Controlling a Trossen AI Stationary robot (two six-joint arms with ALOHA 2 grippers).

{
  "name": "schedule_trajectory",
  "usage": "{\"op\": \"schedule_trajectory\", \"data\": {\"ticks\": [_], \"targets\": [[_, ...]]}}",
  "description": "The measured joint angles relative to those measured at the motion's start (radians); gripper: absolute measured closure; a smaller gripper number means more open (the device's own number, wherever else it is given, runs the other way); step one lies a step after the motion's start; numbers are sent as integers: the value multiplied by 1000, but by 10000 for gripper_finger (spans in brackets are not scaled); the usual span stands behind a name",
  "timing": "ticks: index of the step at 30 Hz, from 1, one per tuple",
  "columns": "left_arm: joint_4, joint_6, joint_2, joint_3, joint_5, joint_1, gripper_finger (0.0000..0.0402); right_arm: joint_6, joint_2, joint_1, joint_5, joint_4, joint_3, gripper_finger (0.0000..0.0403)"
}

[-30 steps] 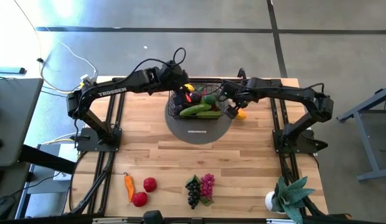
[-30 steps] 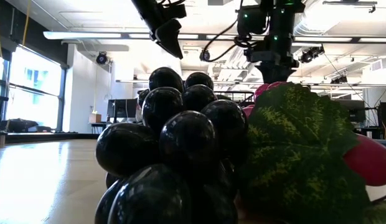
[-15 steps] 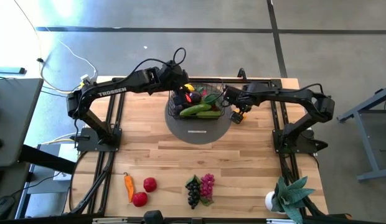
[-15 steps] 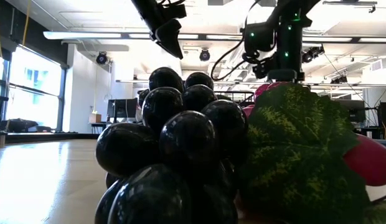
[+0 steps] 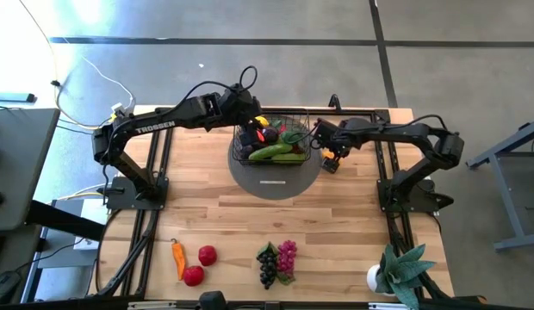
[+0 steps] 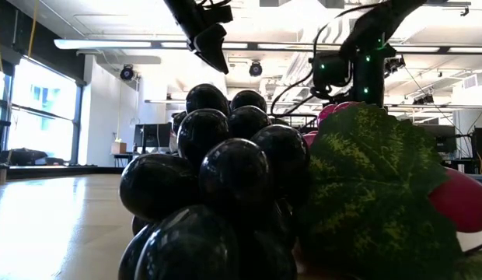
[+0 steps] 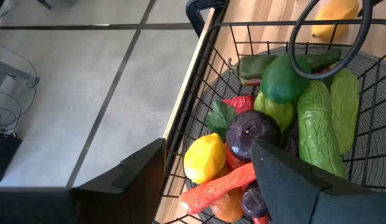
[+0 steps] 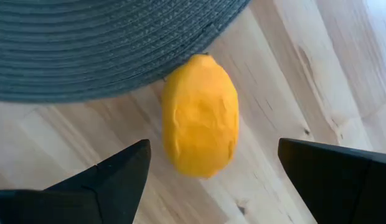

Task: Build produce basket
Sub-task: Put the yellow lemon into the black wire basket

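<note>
Here, lower left of the high view: an orange pepper and two tomatoes lie on the worktop, with dark grapes and purple grapes just beside each other at bottom centre. In the low view the dark grapes fill the middle of the frame, with a green leaf to their right.

Upper centre: the basket sits on a grey disc and holds produce: a lemon, an eggplant, a cucumber, a red pepper and other green pieces.

The left gripper hangs above the basket's upper left corner, fingers spread, nothing between them.

Right of the basket, the right gripper is over a yellow-orange fruit lying on the bare wood, touching the disc's edge. Its fingers are spread wide on either side of the fruit, apart from it.

Lower right corner: a potted plant.
</note>
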Motion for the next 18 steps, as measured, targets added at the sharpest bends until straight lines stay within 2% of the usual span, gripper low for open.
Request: {"op": "schedule_trajectory", "data": {"ticks": [13,18], "targets": [[0,0,0,0,0,0,174,5,0,-17,-23,161,-130,67],[0,0,0,0,0,0,174,28,0,-16,-23,198,-162,96]]}}
